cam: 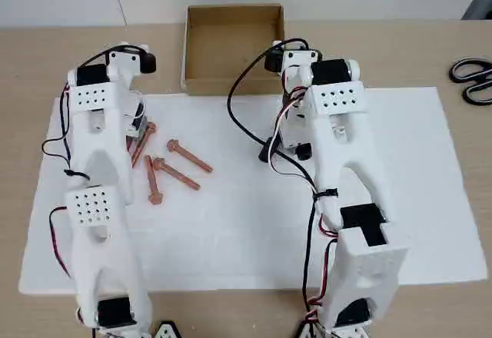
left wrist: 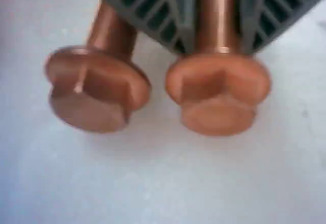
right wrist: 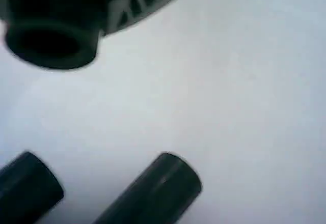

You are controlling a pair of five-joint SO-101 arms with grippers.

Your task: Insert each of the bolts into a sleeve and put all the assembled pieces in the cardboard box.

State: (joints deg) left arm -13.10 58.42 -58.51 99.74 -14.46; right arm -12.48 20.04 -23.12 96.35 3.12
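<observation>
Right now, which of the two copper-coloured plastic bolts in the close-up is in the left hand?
The copper-coloured plastic bolt whose shaft runs between the left hand's dark ribbed fingers; the other bolt lies beside it, outside them.

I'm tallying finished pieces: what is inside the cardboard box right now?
Inside the cardboard box only bare brown floor shows, with no assembled pieces. The right arm covers the corner on its side, and the near wall may hide a strip of floor.

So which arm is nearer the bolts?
Left. The left gripper is right at the bolts, its jaws around one bolt. The right gripper is across the mat, by the sleeves.
</observation>
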